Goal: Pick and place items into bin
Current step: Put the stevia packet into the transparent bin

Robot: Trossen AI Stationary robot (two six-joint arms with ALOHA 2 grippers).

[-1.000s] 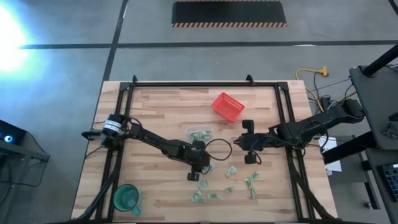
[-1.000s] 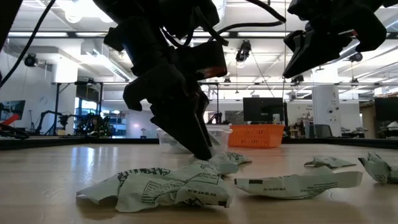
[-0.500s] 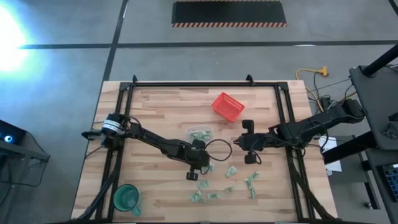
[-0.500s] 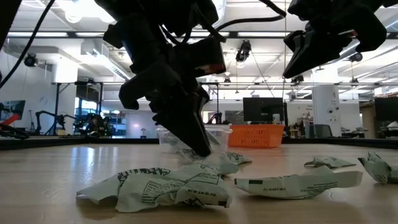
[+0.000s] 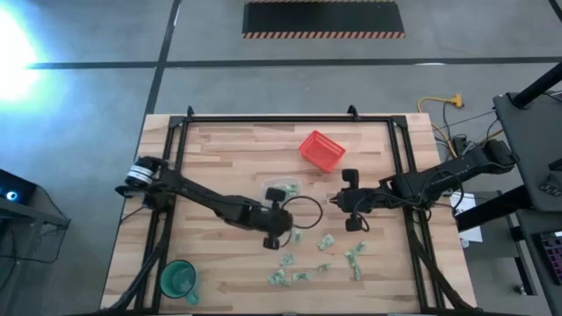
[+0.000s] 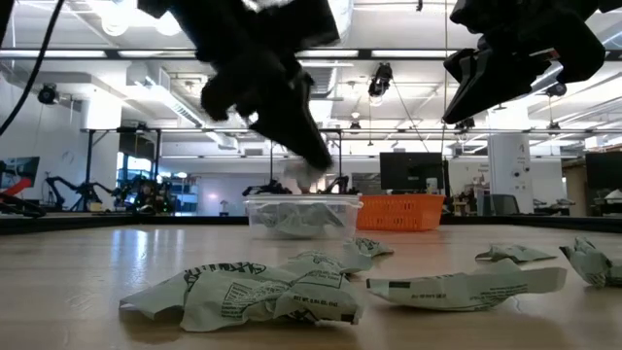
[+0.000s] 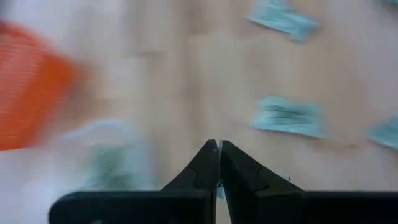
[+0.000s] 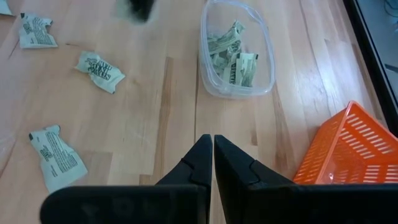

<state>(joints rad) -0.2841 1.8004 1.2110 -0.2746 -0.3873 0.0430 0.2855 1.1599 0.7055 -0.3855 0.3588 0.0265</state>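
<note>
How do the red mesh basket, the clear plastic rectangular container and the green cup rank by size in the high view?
1. Red mesh basket
2. Green cup
3. Clear plastic rectangular container, partly hidden by the left arm, so less sure.

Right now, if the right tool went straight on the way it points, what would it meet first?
Probably the clear bin: the right tool, shut and hanging above the table, points at it across bare wood. The red basket sits off to one side.
</note>
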